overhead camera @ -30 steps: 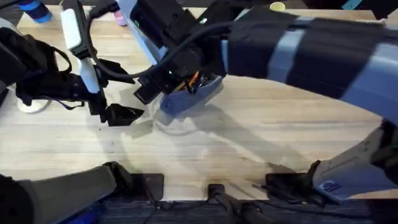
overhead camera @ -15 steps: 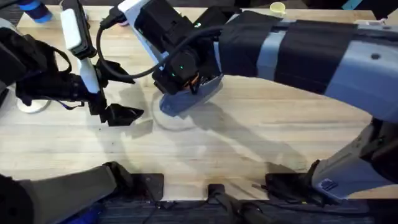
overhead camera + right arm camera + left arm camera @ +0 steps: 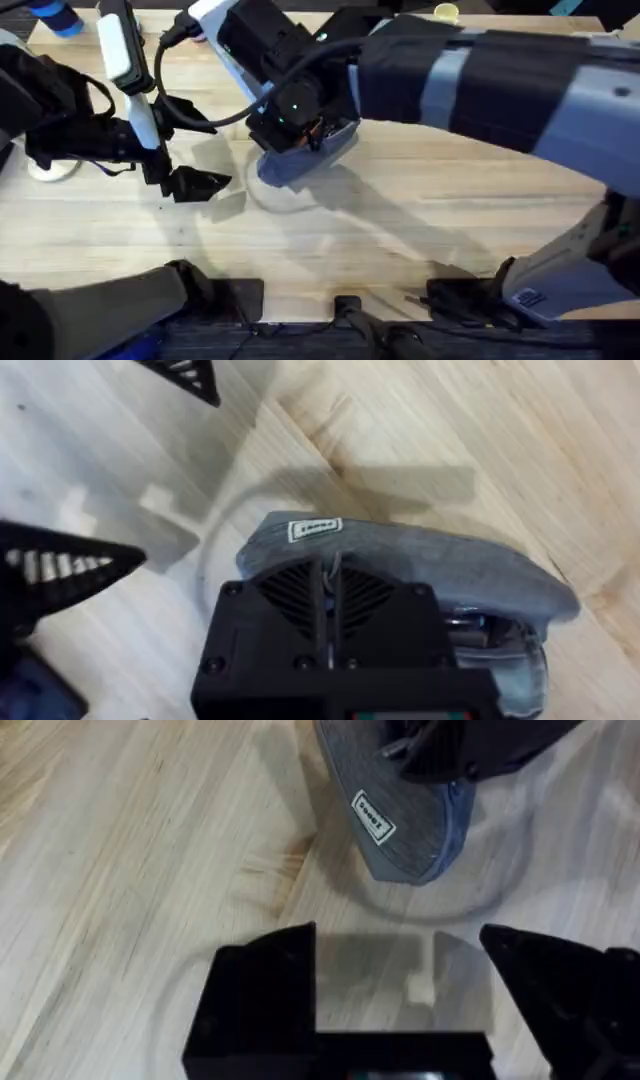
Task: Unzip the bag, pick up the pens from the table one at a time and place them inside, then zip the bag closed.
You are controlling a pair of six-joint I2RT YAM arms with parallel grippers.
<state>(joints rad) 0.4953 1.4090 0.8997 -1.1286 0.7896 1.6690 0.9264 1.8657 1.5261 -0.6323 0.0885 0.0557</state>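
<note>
Change since the prior frames: the right gripper has moved slightly to the right and down, closing on the bag (image 3: 295, 165); the left arm is unchanged. Overhead view: the bag, blue-grey fabric, lies on the table left of centre, toward the far edge, mostly covered by the right gripper (image 3: 305, 135), which bears down on its upper side; an orange glint shows at the bag's edge beneath the gripper. The left gripper (image 3: 195, 183) sits just left of the bag, well above the table, apart from it. Left wrist view: the left gripper (image 3: 400, 1000) has its black fingers spread wide with bare table between them, holding nothing; the bag's rounded end (image 3: 405, 825), bearing a small white label, lies just beyond the fingertips, not touching. Right wrist view: the right gripper (image 3: 330, 610) has its fingers pressed together, pinching at the top of the bag (image 3: 450, 575), presumably the zipper, though the exact piece gripped cannot be told; the bag's mouth shows partly open at one end.
</note>
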